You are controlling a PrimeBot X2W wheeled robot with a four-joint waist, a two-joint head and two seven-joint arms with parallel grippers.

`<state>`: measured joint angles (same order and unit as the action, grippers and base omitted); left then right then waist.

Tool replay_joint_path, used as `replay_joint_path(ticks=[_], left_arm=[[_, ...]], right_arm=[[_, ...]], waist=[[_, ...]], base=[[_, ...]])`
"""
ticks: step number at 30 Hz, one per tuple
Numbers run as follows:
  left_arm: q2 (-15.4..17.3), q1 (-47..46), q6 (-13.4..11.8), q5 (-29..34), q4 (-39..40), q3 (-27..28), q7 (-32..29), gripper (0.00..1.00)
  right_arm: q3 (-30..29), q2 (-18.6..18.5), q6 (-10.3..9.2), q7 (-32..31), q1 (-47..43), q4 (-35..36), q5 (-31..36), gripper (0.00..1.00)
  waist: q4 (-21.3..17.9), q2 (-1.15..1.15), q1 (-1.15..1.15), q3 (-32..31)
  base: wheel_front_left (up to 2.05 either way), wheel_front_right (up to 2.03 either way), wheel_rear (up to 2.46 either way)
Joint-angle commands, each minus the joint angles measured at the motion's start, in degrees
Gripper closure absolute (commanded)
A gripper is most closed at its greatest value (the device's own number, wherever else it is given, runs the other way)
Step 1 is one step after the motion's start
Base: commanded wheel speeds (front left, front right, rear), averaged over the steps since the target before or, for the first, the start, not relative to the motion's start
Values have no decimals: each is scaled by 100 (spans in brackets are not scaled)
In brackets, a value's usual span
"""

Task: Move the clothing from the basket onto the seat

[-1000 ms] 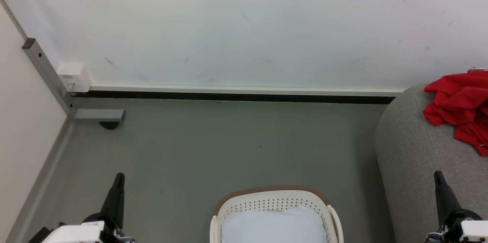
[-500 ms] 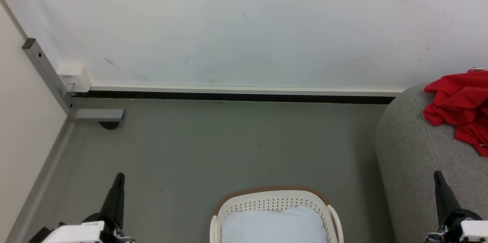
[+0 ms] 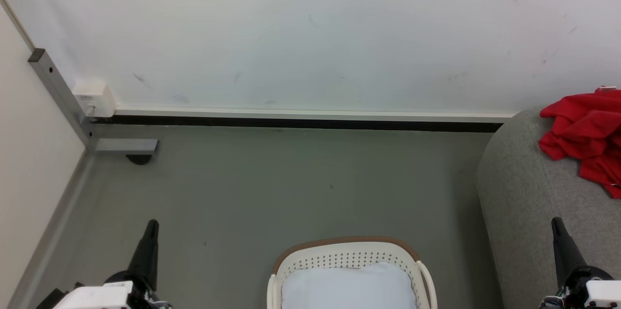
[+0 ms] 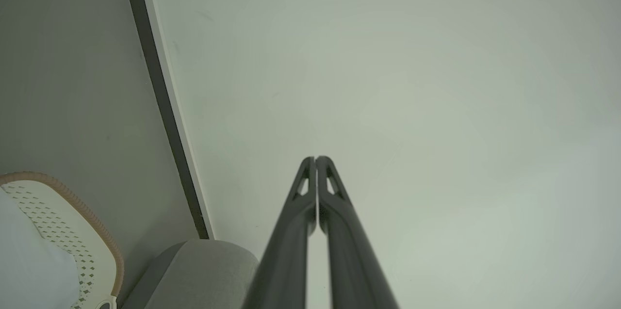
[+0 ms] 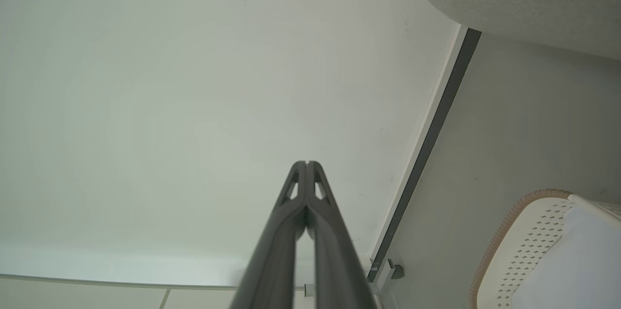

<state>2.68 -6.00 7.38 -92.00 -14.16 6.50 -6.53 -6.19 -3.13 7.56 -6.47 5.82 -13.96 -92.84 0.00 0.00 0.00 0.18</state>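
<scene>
On seat (image 3: 521, 197), clothing (image 3: 582, 129), cushion (image 3: 347, 288) in basket (image 3: 339, 253)

**Left end effector (image 3: 152, 225) and right end effector (image 3: 556, 222) were shut and low at the near edge.**

The left end effector stood at the near left and the right end effector at the near right, well apart, each with its two long dark fingers pointing toward the far side. In the left wrist view the left fingers (image 4: 335, 212) lay pressed together, tips touching. In the right wrist view the right fingers (image 5: 325, 221) met the same way, with only a thin slit lower down. Both pairs closed on themselves. A pale left wrist housing (image 3: 97, 295) sat behind the left end effector, and a pale right wrist housing (image 3: 601, 293) behind the right.
</scene>
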Motion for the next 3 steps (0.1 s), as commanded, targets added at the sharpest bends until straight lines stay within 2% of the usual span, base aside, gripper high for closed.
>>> replay_joint_path(ticks=[1,3], left_arm=[[38,-47,21,-77,19,10,-23,100],[38,-47,21,-77,19,10,-23,100]], right_arm=[[-27,5,-14,7,69,-11,43,100],[-28,6,-14,6,69,-11,43,100]], waist=[[0,0,0,0],[0,0,0,0]], base=[[0,0,0],[0,0,0]])
